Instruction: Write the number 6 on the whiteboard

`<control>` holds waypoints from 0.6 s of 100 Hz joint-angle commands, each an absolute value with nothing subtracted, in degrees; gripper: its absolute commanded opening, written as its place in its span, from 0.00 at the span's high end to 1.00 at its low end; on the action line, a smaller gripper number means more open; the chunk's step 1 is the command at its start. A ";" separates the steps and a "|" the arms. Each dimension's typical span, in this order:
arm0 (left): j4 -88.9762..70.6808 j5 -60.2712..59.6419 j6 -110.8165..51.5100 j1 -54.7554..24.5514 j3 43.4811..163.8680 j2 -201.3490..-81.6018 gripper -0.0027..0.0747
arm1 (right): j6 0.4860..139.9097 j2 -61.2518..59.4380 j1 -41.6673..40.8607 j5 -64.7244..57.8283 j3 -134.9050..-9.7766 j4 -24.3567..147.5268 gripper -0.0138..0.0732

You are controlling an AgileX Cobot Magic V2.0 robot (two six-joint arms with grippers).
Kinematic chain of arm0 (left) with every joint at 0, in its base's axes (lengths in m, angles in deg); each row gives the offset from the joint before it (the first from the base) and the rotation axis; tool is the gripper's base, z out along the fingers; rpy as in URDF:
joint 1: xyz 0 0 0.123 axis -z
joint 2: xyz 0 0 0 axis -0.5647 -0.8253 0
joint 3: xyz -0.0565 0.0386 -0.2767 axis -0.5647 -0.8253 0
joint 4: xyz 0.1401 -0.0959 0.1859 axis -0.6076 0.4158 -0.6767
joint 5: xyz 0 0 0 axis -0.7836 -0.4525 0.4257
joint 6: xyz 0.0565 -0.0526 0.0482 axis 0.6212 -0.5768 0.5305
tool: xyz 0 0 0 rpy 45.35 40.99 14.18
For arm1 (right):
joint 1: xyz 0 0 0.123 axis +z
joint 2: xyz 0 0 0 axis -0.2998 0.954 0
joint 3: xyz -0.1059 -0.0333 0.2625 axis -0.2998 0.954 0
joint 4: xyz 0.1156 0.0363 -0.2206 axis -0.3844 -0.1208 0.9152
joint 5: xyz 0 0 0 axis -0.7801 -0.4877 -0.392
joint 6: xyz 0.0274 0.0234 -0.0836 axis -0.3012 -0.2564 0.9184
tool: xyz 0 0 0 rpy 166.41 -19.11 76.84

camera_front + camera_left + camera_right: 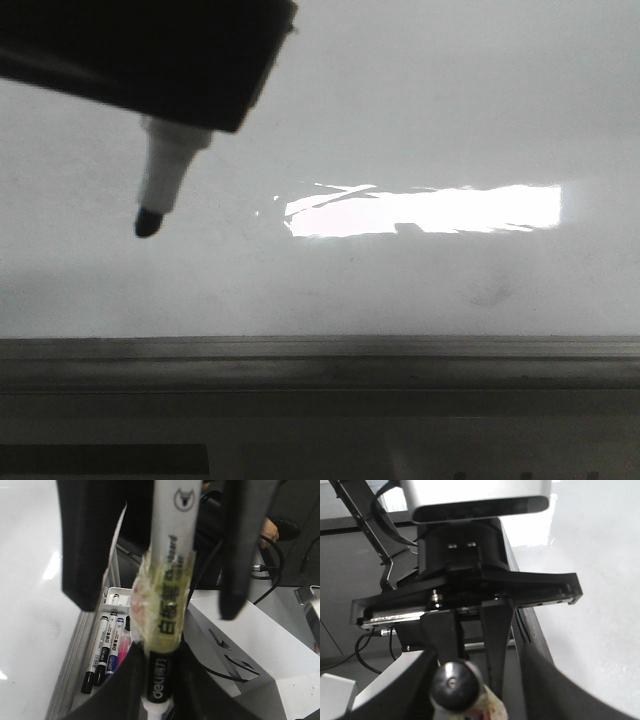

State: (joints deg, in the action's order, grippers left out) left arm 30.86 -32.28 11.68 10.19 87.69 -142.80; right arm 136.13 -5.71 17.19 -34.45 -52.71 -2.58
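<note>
Nearest in the front view runs the grey frame strip [320,365] along the edge of the whiteboard [420,120]. The board lies flat beyond it, glossy and pale, with faint smudges and a bright bar of glare [430,210] near its middle.

Over the left part of the board the left gripper [185,105] reaches in from the upper left as a dark block. Its jaws are closed on a marker [165,165] that slants down and to the left. The black tip [147,222] sits low against the board, but I cannot tell whether it touches. That part of the board is plain white around the tip.

In the left wrist view the marker's white barrel is clamped between the dark fingers [125,690], near its black printed end. A band of yellowed tape [162,600] is wrapped around its middle. Beside the board's edge several spare markers [102,652] lie in a white tray [119,589]. Farther off stand a white box [250,635] and some black cables [272,565].

In the right wrist view the right gripper [465,695] shows only as dark curved shapes around a rounded black end. I cannot tell how its jaws stand.
</note>
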 commanded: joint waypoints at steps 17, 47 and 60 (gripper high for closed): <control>35.48 -32.25 11.64 10.64 89.50 -142.07 0.99 | 137.04 -4.93 17.33 -34.71 -54.69 -5.43 0.91; 36.38 -29.58 5.97 10.64 89.50 -139.26 0.45 | 137.04 -9.40 17.33 -28.50 -54.45 3.12 0.91; 35.22 -24.13 3.41 10.64 88.54 -132.65 0.52 | 137.04 -14.78 17.33 -19.19 -52.45 5.79 0.89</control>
State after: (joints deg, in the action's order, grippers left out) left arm 32.53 -28.47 5.46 10.19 87.59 -137.47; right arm 137.20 -11.06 17.19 -25.97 -52.28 6.25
